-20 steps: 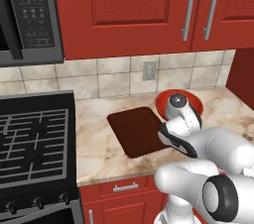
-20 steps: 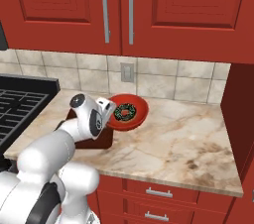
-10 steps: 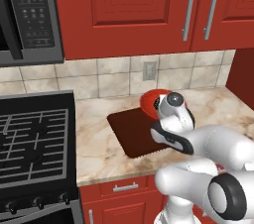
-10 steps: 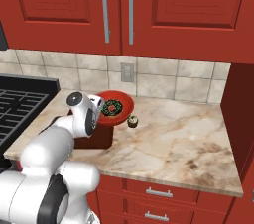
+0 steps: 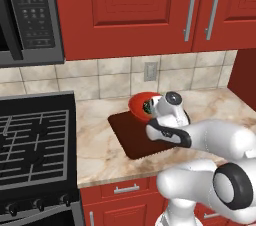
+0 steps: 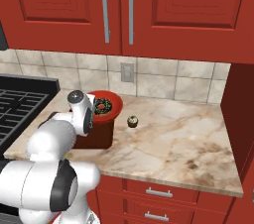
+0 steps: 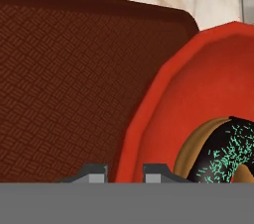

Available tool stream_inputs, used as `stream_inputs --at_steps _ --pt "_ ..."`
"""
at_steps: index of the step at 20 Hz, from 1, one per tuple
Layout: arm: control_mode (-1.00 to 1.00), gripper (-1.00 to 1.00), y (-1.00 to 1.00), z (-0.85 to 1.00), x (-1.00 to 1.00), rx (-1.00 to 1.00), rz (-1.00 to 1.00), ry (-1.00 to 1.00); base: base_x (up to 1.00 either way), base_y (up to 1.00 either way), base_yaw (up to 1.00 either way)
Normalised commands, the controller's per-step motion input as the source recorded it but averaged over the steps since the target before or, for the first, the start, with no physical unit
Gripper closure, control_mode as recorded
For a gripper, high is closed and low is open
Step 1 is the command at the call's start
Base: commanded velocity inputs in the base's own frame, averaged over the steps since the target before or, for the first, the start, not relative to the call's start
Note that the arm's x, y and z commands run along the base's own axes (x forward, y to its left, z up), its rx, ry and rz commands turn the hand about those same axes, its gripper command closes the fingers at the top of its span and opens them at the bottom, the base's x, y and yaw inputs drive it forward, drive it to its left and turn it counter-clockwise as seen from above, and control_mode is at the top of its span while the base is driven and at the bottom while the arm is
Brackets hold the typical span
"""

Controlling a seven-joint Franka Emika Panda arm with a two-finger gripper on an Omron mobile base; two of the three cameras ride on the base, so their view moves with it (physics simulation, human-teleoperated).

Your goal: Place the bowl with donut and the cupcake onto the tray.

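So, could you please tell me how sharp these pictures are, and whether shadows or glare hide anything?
Left base view: evenly lit, no glare; the arm covers part of the bowl. Right base view: sharp, the cupcake and donut read clearly. Hand view: crisp weave on the tray; the frame edge crops the bowl.

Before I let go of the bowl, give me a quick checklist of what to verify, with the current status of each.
1. Bowl over the tray: ok, it sits above the tray's far end.
2. Donut inside the bowl: ok.
3. Fingers on the bowl rim: ok, one on each side of it in the hand view.
4. Bowl resting on the tray: cannot tell, the height above it is unclear.
5. Cupcake on the tray: not ok, it stands on the counter beside it.
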Motion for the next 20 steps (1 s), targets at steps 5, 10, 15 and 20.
stream_inputs --at_steps 5,10,15,20 --pt "-1.00 1.00 0.23 -0.06 0.17 0.00 0.18 0.01 0.00 0.00 0.00" --pt "-1.00 1.00 0.21 -0.15 0.12 0.00 0.18 0.01 0.00 0.00 0.00" --pt "-1.00 1.00 0.03 -0.22 0.12 0.00 0.13 0.00 0.00 0.00 0.00" --pt "-1.00 1.00 0.00 -0.21 0.16 0.00 0.08 0.02 0.00 0.00 0.00"
